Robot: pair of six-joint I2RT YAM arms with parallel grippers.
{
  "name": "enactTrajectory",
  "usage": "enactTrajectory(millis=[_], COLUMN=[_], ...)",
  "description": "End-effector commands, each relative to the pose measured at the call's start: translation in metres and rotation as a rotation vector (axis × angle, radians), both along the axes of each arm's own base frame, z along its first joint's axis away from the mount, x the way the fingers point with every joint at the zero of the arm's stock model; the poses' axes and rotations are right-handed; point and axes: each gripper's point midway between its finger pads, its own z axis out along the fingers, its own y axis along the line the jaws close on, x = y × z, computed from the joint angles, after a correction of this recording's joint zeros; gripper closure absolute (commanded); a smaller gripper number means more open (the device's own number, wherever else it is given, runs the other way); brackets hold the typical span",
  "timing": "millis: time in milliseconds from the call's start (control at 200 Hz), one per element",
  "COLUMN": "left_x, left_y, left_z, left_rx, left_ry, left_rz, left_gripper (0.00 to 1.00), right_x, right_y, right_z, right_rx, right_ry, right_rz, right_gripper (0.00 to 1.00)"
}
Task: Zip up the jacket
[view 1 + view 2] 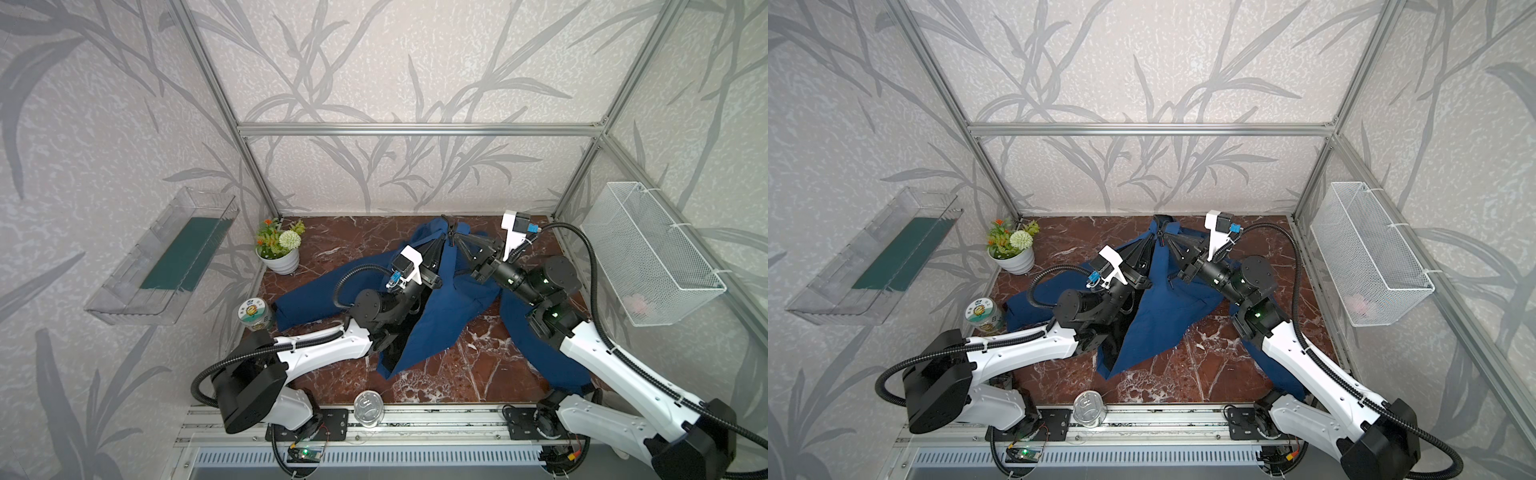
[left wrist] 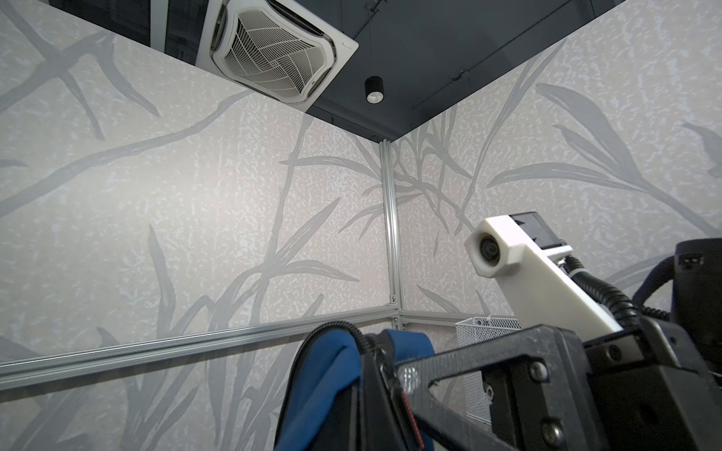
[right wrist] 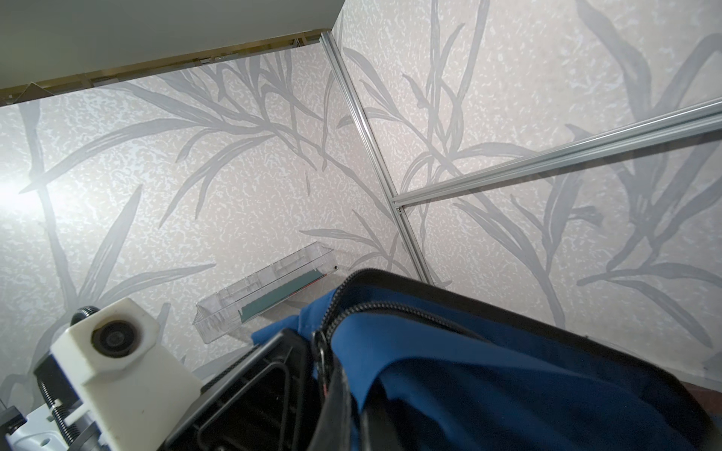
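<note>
The navy-blue jacket [image 1: 449, 303] [image 1: 1163, 307] lies spread on the marble table [image 1: 478, 365], its collar end pulled up off the table at the back centre. Both grippers meet tip to tip at that raised peak. My left gripper [image 1: 444, 240] [image 1: 1156, 237] is shut on the fabric edge beside the black front zipper [image 2: 361, 339]. My right gripper [image 1: 456, 237] [image 1: 1167, 239] is shut on the jacket right next to it, by the zipper slider [image 3: 321, 351]. Lower down, the front hangs open and shows black lining [image 1: 401, 345]. In the right wrist view my own fingers show at the bottom centre.
A flower pot [image 1: 282, 255] stands at the back left and a lidded jar [image 1: 254, 316] at the left edge. A clear cup [image 1: 368, 409] sits at the front edge. A wire basket [image 1: 648, 253] hangs on the right wall, a clear tray [image 1: 166, 257] on the left.
</note>
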Motion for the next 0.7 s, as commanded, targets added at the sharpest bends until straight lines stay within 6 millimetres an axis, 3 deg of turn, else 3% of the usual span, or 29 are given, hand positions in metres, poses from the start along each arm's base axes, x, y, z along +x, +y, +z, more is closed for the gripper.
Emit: enactTrajectory(millis=[0, 220, 470, 700], left_x=[0.002, 0.000, -0.001, 0.000], left_y=[0.012, 0.008, 0.007, 0.012], left_z=[0.009, 0.007, 0.004, -0.006], left_rx=[-0.019, -0.003, 0.002, 0.004], left_ry=[-0.044, -0.053, -0.050, -0.019], left_rz=[0.052, 0.041, 0.034, 0.042], left_gripper=[1.00, 1.00, 1.00, 1.00], right_x=[-0.017, -0.021, -0.016, -0.017], right_y=[-0.041, -0.044, -0.021, -0.033], right_z=[0.059, 0.054, 0.034, 0.064], right_rx=[0.162, 0.182, 0.189, 0.185], right_ry=[-0.129, -0.069, -0.006, -0.131], right_rz=[-0.100, -0.091, -0.054, -0.133], right_gripper=[1.00, 1.00, 1.00, 1.00])
